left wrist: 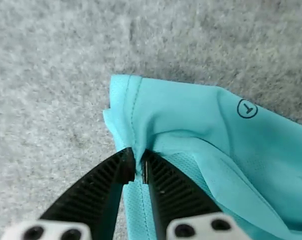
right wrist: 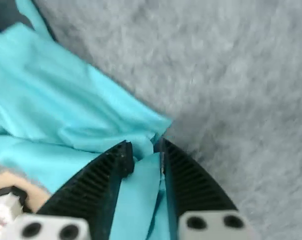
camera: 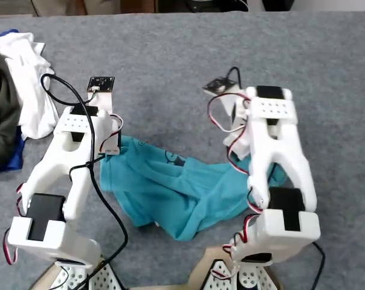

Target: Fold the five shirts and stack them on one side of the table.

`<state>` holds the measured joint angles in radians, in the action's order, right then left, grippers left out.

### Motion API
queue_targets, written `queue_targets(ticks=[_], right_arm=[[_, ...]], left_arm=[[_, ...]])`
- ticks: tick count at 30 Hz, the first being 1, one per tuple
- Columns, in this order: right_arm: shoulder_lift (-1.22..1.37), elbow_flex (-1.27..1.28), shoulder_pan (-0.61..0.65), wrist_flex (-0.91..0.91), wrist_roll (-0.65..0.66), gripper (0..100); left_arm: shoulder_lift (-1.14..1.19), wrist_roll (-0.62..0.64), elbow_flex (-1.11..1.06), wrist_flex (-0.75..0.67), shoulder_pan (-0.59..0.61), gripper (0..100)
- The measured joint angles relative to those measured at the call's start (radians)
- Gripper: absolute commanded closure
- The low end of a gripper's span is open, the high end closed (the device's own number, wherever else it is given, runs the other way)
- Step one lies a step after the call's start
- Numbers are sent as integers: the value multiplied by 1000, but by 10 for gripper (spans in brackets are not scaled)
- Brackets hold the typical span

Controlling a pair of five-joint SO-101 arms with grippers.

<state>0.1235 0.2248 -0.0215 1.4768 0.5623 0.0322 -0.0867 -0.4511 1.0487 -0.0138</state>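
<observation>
So the teal shirt (camera: 176,193) is lying crumpled on the grey surface (camera: 170,54), near side, right between the two arms. The left fingers (left wrist: 108,182) are pinched tight on a hem at its left edge, and the right fingers (right wrist: 103,175) are closing on a fold at its right edge. A pile (camera: 25,84) of other shirts (white, dark green, blue) sits at the far left.

High camera overhead; wrist cameras close over shared teal shirt (camera: 170,187).

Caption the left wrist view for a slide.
The left gripper pinches a fold at the edge of the teal shirt on the grey table.
</observation>
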Motion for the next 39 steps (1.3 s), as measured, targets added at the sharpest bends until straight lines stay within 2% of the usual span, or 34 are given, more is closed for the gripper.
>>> queue_targets(ticks=[7, 15, 19, 23, 26, 33, 39], right_arm=[[0, 0, -84, 146, 35, 987], [-28, 9, -241, 278, 123, 992], [-152, 132, -302, 281, 193, 992], [-321, 331, -308, 281, 256, 991], [-456, 443, -325, 281, 305, 977], [-697, 465, -359, 281, 381, 884], [-790, 288, -354, 287, 227, 793]], left_arm=[[3, 0, 0, 0, 0, 981], [3, 0, 0, 0, 0, 981], [3, 0, 0, 0, 0, 981], [3, 0, 0, 0, 0, 981], [3, 0, 0, 0, 0, 981], [3, 0, 0, 0, 0, 981], [3, 0, 0, 0, 0, 981]])
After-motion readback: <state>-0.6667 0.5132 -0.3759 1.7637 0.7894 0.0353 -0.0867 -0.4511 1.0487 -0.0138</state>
